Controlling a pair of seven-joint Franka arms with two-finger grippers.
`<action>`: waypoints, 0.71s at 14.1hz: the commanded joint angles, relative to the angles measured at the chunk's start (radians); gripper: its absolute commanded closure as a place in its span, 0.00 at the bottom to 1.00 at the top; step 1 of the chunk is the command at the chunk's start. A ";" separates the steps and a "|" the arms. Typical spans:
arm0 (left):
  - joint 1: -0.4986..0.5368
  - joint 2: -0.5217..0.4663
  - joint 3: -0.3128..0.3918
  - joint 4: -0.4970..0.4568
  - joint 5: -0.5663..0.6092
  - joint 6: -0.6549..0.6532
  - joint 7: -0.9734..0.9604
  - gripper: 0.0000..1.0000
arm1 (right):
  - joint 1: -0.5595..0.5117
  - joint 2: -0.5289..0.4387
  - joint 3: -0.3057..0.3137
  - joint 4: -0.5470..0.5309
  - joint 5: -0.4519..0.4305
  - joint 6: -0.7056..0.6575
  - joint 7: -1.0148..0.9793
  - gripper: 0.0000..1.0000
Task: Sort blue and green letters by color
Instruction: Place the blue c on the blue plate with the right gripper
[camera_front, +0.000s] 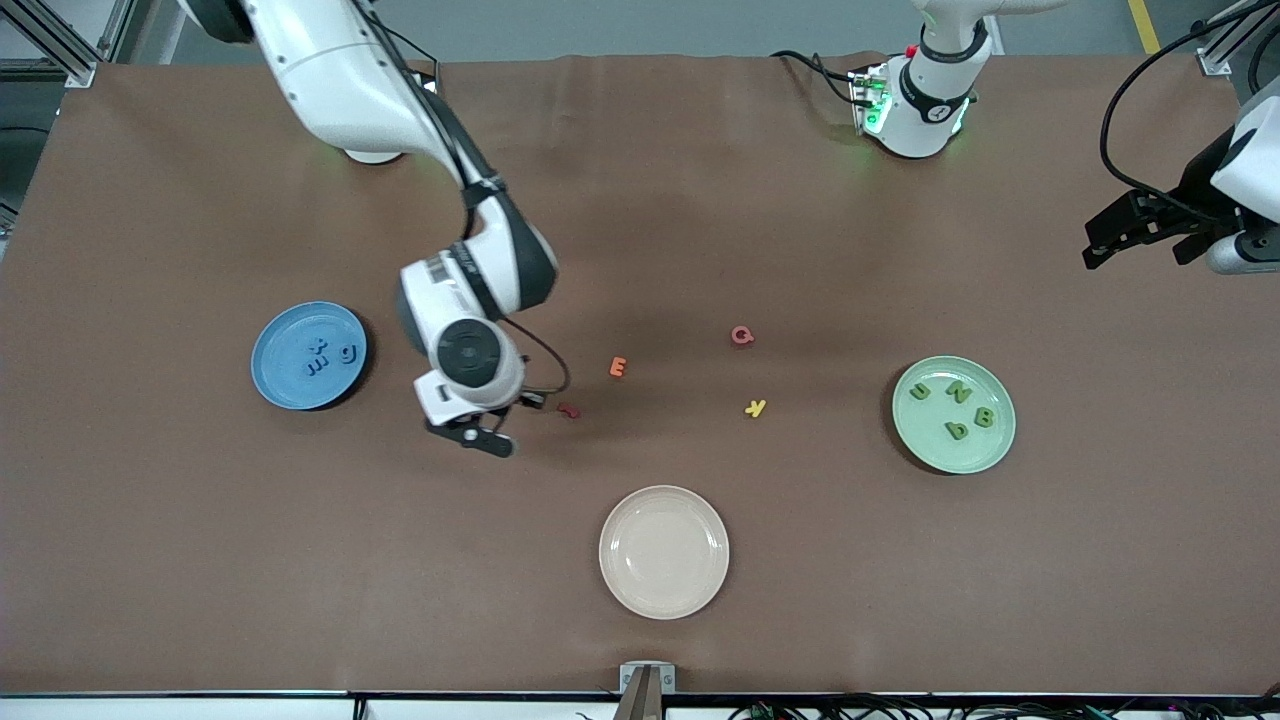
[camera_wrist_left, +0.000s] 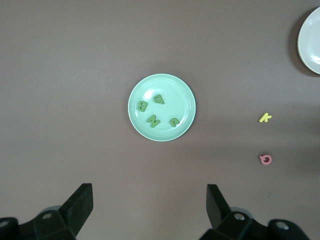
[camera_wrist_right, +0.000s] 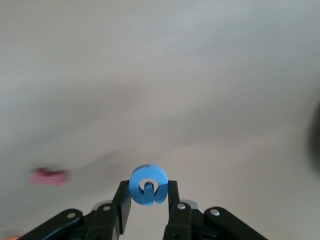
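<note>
Blue foam letter G (camera_wrist_right: 148, 185) sits pinched between the right gripper's (camera_front: 487, 437) fingers, over bare brown table (camera_front: 200, 560) between the round blue plate (camera_front: 278, 385) and a small dark red piece (camera_front: 569, 410). Orange letter E (camera_front: 618, 367) lies near that piece. Left gripper (camera_wrist_left: 149, 206) waits spread wide, high over the green plate (camera_wrist_left: 182, 92) holding four green letters (camera_wrist_left: 153, 120).

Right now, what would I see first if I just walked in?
The right gripper pinching a blue letter over the bare table, between the blue plate and a dark red piece. Next, the green plate with four green letters at the left arm's end, where the left gripper waits, open.
</note>
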 joint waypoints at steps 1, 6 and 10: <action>0.006 -0.009 -0.007 0.005 0.002 -0.017 0.006 0.00 | -0.123 -0.216 0.022 -0.272 -0.019 0.061 -0.196 1.00; 0.006 -0.009 -0.007 0.005 0.002 -0.017 0.006 0.00 | -0.308 -0.391 0.019 -0.508 -0.045 0.141 -0.498 1.00; 0.006 -0.009 -0.007 0.005 0.002 -0.017 0.008 0.00 | -0.465 -0.434 0.019 -0.609 -0.047 0.210 -0.731 0.99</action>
